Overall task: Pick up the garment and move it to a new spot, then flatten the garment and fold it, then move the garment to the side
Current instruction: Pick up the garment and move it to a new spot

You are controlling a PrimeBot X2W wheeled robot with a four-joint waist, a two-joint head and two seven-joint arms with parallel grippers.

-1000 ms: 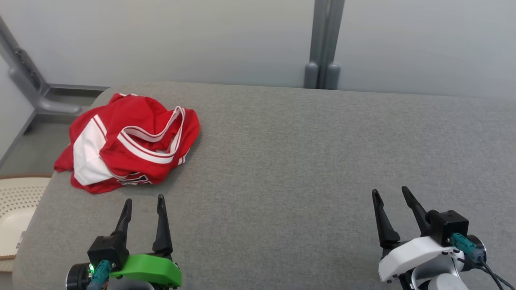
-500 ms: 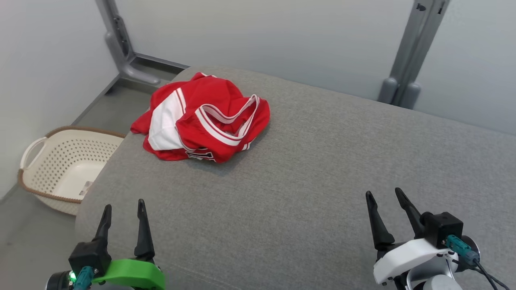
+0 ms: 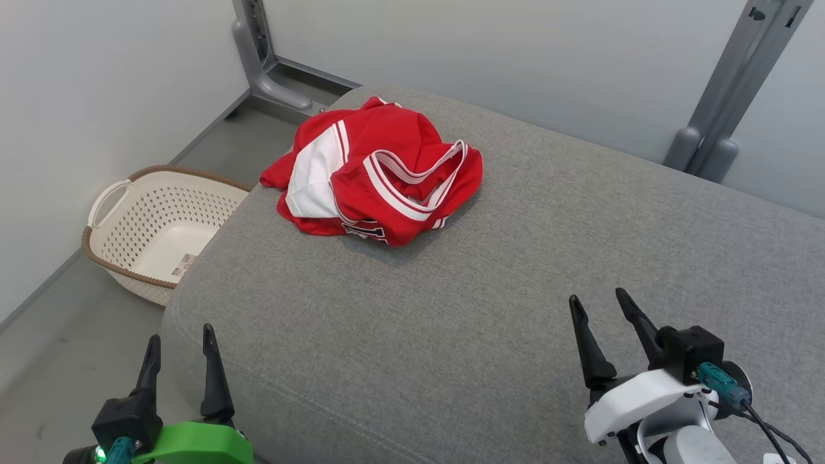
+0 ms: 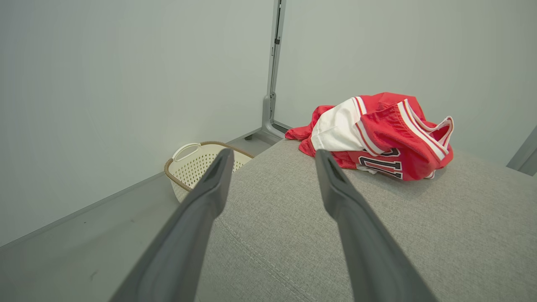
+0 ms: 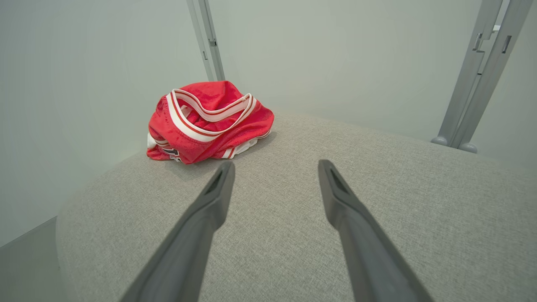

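A crumpled red garment (image 3: pixel 380 174) with white panels and striped trim lies bunched near the far left corner of the grey padded surface (image 3: pixel 490 277). It also appears as the garment (image 4: pixel 386 134) ahead and right of the left fingers, and as the garment (image 5: pixel 207 121) ahead and left of the right fingers. My left gripper (image 3: pixel 180 335) hangs open at the lower left, over the surface's near left edge, well short of the garment. My right gripper (image 3: pixel 599 299) stands open at the lower right above bare fabric. Nothing sits between either pair of fingers.
A cream perforated laundry basket (image 3: pixel 155 225) with a brown rim stands on the floor left of the surface; the basket (image 4: pixel 197 161) shows past the left fingers. Grey metal posts (image 3: pixel 735 84) rise along the pale walls behind. The surface's left edge drops to the floor.
The head camera has swung left, so the whole picture shifted right and more of the basket came into view. The garment lies as before. Both grippers stay open.
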